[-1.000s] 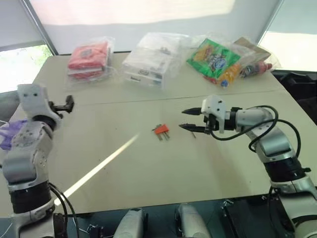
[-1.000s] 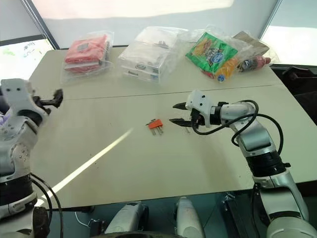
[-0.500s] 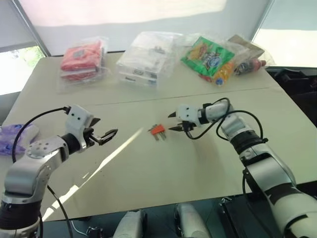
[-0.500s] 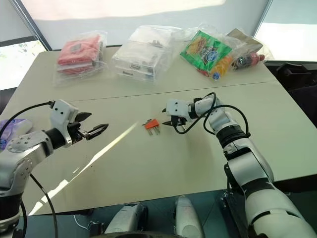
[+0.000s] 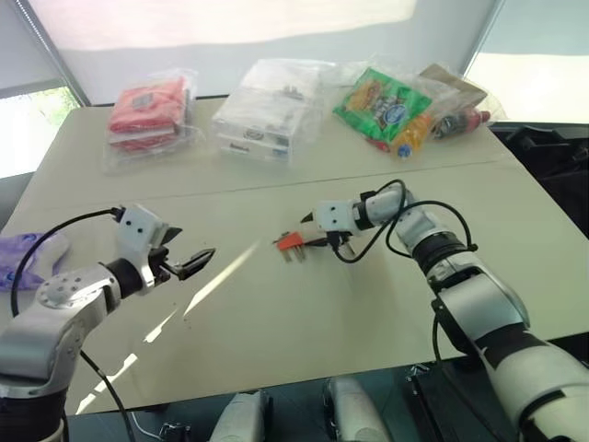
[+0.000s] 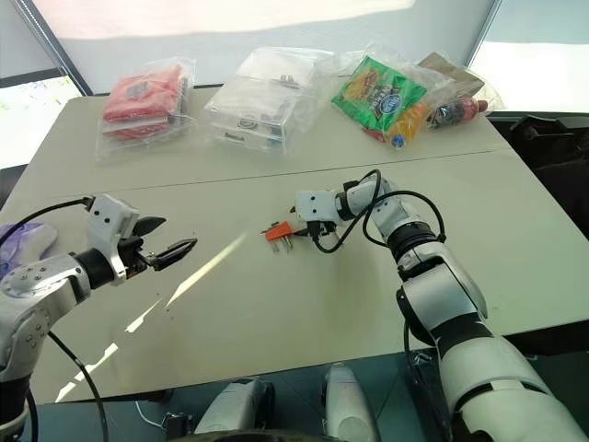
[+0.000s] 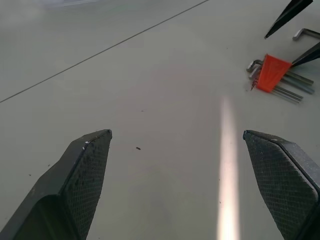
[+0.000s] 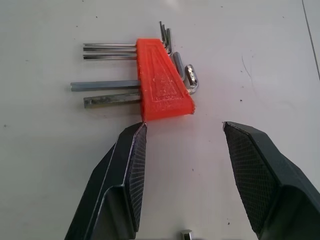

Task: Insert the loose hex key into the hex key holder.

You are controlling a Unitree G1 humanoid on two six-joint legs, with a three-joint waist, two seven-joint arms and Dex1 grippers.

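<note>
Holder [image 8: 161, 80] orange, embossed mark unreadable; right gripper [image 8: 184, 150] jaws released, left gripper [image 7: 197, 165] too.

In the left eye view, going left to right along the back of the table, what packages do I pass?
Red packet in a clear bag → clear plastic box → green snack bag → small bottle with a red cap.

The left gripper [image 5: 187, 263] hovers above the table's left side, jaws spread wide. The right gripper [image 5: 306, 232] angles down near the table's middle, jaws parted.
</note>
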